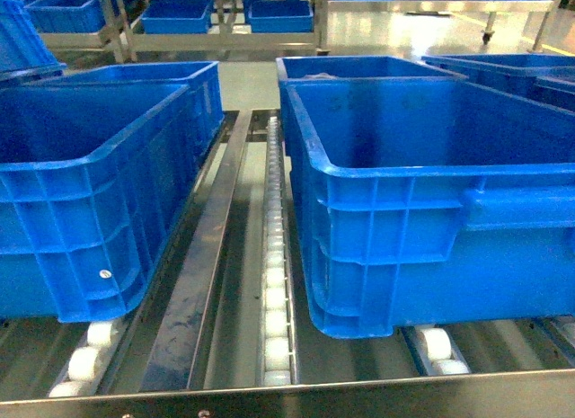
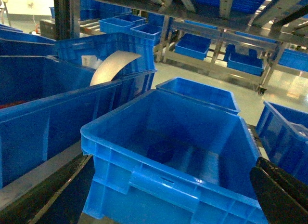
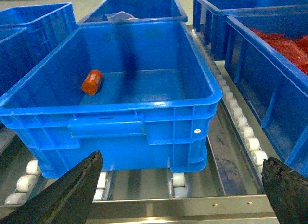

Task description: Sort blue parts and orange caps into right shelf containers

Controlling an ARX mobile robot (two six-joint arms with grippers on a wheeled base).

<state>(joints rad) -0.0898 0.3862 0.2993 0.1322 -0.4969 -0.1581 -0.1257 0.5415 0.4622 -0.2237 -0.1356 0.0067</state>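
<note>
Sorting looks barely begun: we see one orange cap (image 3: 91,82) lying in the near crate (image 3: 144,108), one dark blue part in another, and both our hands (image 3: 180,192) (image 2: 168,195) gape wide, holding nothing.

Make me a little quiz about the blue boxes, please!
1. True or false: the orange cap lies inside the crate.
2. What does that crate stand on? A) white rollers B) carpet C) grass
3. Fill in the gap: the right pincer is holding ____.

Key: 1 true. 2 A. 3 nothing; it is open and empty.
</note>
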